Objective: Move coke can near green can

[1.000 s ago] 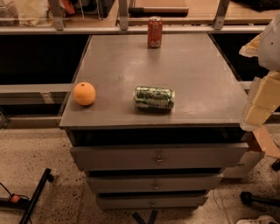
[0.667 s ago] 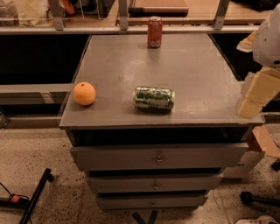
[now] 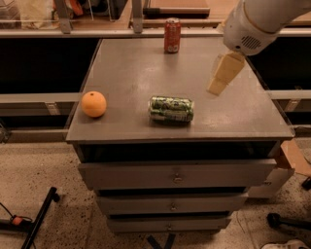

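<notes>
The coke can (image 3: 172, 35), red with a silver top, stands upright at the far edge of the grey cabinet top (image 3: 126, 68). The green can (image 3: 171, 109), with mottled print, lies on its side near the front middle of the top. My gripper (image 3: 217, 86) hangs in the air over the right part of the top, to the right of and behind the green can and well in front of and to the right of the coke can. It holds nothing that I can see. The white arm reaches in from the upper right corner.
A round orange (image 3: 93, 104) sits near the front left edge of the top. The cabinet has three drawers (image 3: 175, 174) below. A rail with clutter (image 3: 97, 9) runs behind the cabinet. A cardboard box (image 3: 291, 163) lies on the floor at the right, a black stand leg (image 3: 41, 219) at the left.
The arm has swung in from the right edge, and the gripper has moved left and back to a place over the right part of the cabinet top. The cans and the orange have not moved.
</notes>
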{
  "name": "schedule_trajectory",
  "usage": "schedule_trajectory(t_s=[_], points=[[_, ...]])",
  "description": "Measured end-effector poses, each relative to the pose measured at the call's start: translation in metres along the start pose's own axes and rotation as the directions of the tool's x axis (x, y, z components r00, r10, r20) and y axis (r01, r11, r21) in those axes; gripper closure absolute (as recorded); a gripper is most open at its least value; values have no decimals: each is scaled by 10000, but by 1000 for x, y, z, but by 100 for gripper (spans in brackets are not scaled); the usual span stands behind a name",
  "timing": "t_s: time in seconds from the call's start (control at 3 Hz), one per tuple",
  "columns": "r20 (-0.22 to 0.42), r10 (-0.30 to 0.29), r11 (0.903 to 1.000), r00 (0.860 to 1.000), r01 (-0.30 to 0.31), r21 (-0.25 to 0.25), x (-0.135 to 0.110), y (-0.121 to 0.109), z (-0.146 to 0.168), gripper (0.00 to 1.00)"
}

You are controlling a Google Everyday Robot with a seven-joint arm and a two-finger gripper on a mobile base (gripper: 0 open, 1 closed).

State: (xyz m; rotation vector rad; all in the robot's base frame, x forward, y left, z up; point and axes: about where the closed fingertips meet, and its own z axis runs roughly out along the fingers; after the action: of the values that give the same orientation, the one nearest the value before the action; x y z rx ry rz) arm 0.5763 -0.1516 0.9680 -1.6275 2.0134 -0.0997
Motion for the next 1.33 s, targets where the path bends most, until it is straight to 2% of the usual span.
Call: schedule_trajectory(t_s=[0.33, 0.67, 1.0, 1.33], points=[[962, 44, 9971, 9954, -117, 754, -29, -44, 29, 0], [952, 41, 9972, 9954, -112, 742, -29, -44, 29, 0], [961, 567, 9930, 9938, -662, 981, -24, -50, 36, 0], [1320, 1737, 9703, 9759, -1925, 1465, -1, -78, 55, 0]])
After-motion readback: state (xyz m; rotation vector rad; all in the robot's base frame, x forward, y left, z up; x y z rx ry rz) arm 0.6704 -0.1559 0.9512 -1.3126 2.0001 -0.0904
